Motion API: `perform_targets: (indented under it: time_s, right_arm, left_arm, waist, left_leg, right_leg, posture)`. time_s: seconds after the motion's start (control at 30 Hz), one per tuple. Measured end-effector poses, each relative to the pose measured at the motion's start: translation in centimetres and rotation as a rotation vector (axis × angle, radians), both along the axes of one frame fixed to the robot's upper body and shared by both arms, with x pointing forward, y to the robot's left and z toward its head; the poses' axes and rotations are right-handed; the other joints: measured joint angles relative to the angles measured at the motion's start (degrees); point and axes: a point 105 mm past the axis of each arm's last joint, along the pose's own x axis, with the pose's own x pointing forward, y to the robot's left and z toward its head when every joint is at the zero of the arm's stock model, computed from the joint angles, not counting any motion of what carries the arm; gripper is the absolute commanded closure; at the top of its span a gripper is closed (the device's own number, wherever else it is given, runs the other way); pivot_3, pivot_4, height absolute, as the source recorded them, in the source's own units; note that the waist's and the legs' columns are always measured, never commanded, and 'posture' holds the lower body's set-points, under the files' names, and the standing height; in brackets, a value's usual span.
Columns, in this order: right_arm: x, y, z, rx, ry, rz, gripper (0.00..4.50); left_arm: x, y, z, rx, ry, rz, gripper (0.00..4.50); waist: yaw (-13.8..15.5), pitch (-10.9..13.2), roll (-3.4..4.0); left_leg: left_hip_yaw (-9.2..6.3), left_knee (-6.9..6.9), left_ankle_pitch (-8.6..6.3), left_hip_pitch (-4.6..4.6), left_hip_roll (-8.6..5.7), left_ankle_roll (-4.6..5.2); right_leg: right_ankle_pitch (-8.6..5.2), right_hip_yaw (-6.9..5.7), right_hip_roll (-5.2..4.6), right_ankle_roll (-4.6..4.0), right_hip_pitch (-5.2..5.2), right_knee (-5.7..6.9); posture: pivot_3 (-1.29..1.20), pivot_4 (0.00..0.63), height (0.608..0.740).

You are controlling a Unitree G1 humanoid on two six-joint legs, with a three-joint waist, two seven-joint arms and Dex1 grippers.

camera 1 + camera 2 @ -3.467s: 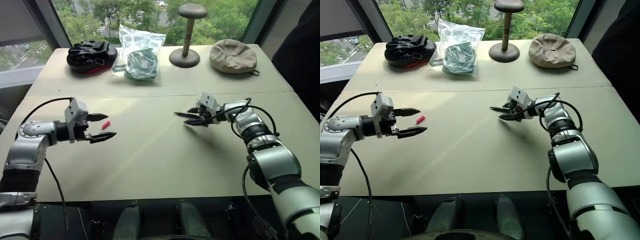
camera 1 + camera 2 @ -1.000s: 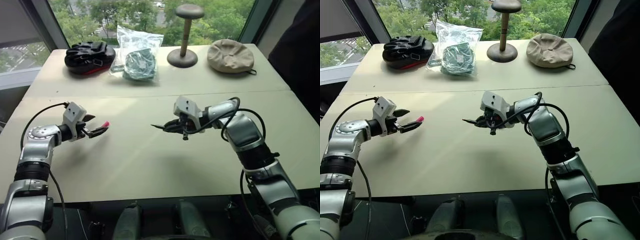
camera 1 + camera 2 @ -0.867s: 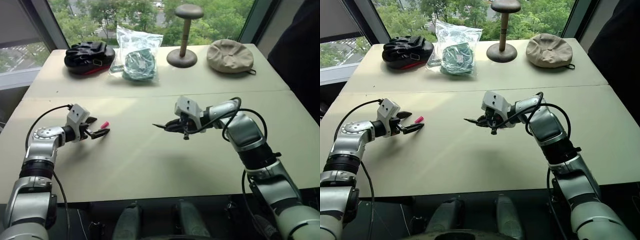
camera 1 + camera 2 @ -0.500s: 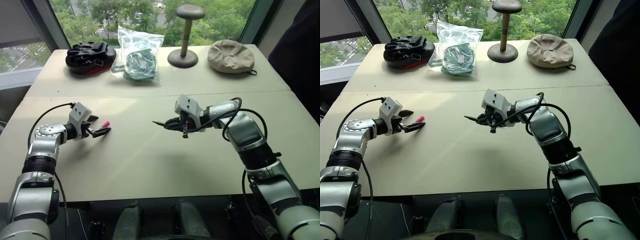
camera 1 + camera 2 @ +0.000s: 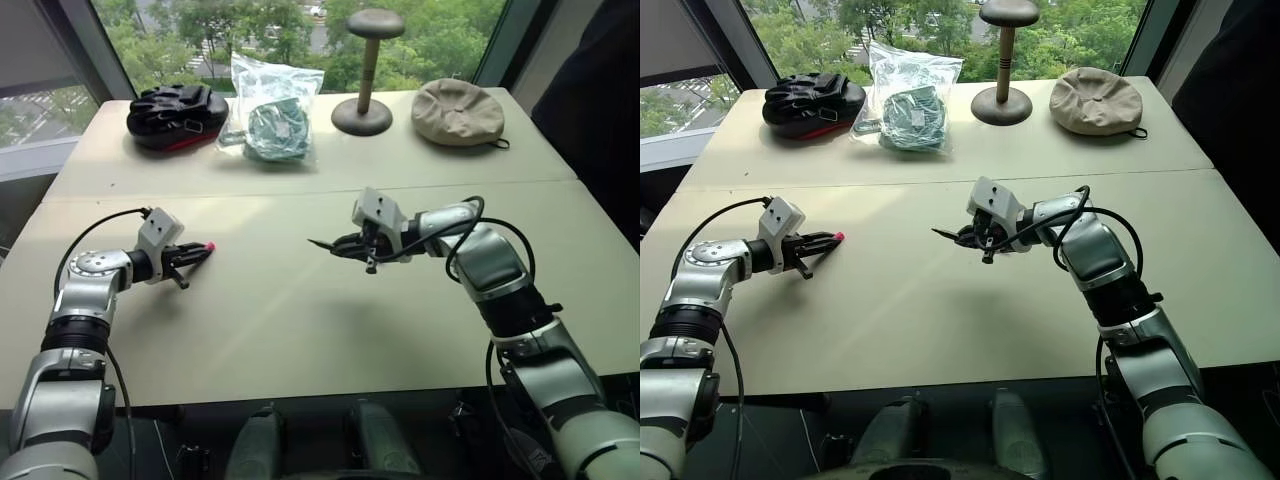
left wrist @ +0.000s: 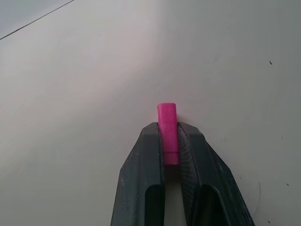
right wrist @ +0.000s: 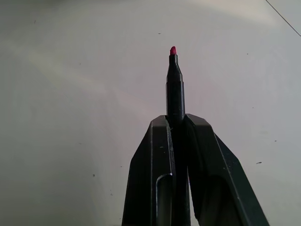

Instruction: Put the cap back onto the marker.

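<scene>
We see two arms of rounded silver-grey segments joined by black bands at the elbows and wrists. Each wrist carries a small pale grey box, and black cables loop loosely from these boxes back along the forearms. The left gripper (image 5: 192, 256) and the right gripper (image 5: 335, 246) each end in two slim black fingers that taper to points. Close up, the fingers (image 6: 141, 183) are matt dark grey, with long recessed slots on their backs.

Left arm stretched forward low over the table, left gripper (image 5: 200, 251) clamped on the cap (image 6: 168, 132), right arm bent inward, right gripper (image 5: 345, 247) pointing left, closed around the marker (image 7: 174, 89)
</scene>
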Motion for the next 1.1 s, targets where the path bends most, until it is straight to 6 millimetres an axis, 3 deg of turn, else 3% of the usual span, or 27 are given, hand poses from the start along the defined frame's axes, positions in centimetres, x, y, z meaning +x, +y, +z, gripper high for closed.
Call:
perform_targets:
  time_s: [0.17,0.23,0.33,0.43,0.53,0.67,0.8,1.1]
  right_arm:
    - [1.0,-1.1,0.8,-0.071,-0.070,0.032,4.50]
    - [1.4,-1.4,1.5,-0.089,-0.097,0.052,4.50]
    - [2.1,-1.9,2.7,-0.129,-0.154,0.078,4.50]
    - [2.3,-2.3,3.1,-0.153,-0.181,0.097,4.50]
    - [2.4,-3.1,3.0,-0.179,-0.182,0.093,4.50]
    - [2.4,-3.1,3.2,-0.188,-0.198,0.101,4.50]
    - [2.4,-2.9,3.3,-0.188,-0.204,0.107,4.50]
    - [1.6,-1.3,4.0,-0.167,-0.230,0.156,4.50]
  left_arm:
    - [-0.4,-2.3,0.9,-0.071,0.009,-0.156,4.47]
    - [-0.3,-3.8,2.5,-0.090,-0.018,-0.250,4.47]
    - [0.2,-6.8,6.4,-0.058,-0.116,-0.424,4.47]
    - [-0.2,-8.8,8.4,-0.055,-0.166,-0.535,4.47]
    - [-0.9,-11.0,7.8,-0.072,-0.134,-0.630,4.47]
    - [-0.9,-12.5,7.7,-0.086,-0.125,-0.672,4.47]
    - [-0.6,-13.5,8.7,-0.093,-0.158,-0.695,4.47]
    - [-0.4,-14.4,8.2,-0.117,-0.166,-0.698,4.47]
  waist:
    - [0.2,0.0,-0.02]
    - [0.4,0.0,-0.04]
    - [0.6,0.0,-0.05]
    - [0.3,0.0,-0.04]
    - [-0.1,0.0,-0.04]
    - [-0.2,0.0,-0.04]
    - [0.0,0.0,-0.04]
    - [0.0,0.0,-0.04]
  left_leg:
    - [0.04,0.02,0.00,-0.09,-0.04,0.00]
    - [0.02,0.06,0.00,-0.12,-0.05,0.00]
    - [0.05,0.08,0.00,-0.11,-0.08,0.00]
    - [0.06,0.07,0.00,-0.08,-0.08,0.00]
    - [0.07,0.05,0.00,-0.11,-0.06,0.01]
    - [0.02,0.07,0.00,-0.11,0.02,0.01]
    - [0.02,0.10,0.00,-0.10,0.05,0.01]
    - [0.01,0.10,-0.01,-0.11,0.10,0.01]
  right_leg:
    - [0.00,-0.04,0.04,0.00,-0.03,-0.03]
    - [0.00,-0.07,0.05,0.00,-0.02,-0.03]
    - [0.00,-0.07,0.06,0.01,0.01,-0.06]
    - [-0.02,-0.04,0.06,0.04,0.03,-0.07]
    - [-0.02,-0.03,0.07,0.05,-0.02,-0.07]
    - [-0.02,0.02,0.26,0.04,-0.04,-0.05]
    - [-0.02,0.07,0.32,0.03,-0.02,-0.04]
    - [-0.02,0.10,0.37,0.03,-0.03,-0.04]
  posture:
    - [0.00,0.150,0.740]
    - [0.00,0.150,0.740]
    - [0.00,0.150,0.740]
    - [0.00,0.150,0.740]
    - [0.00,0.150,0.740]
    - [0.00,0.150,0.740]
    - [0.00,0.150,0.740]
    - [0.00,0.150,0.740]
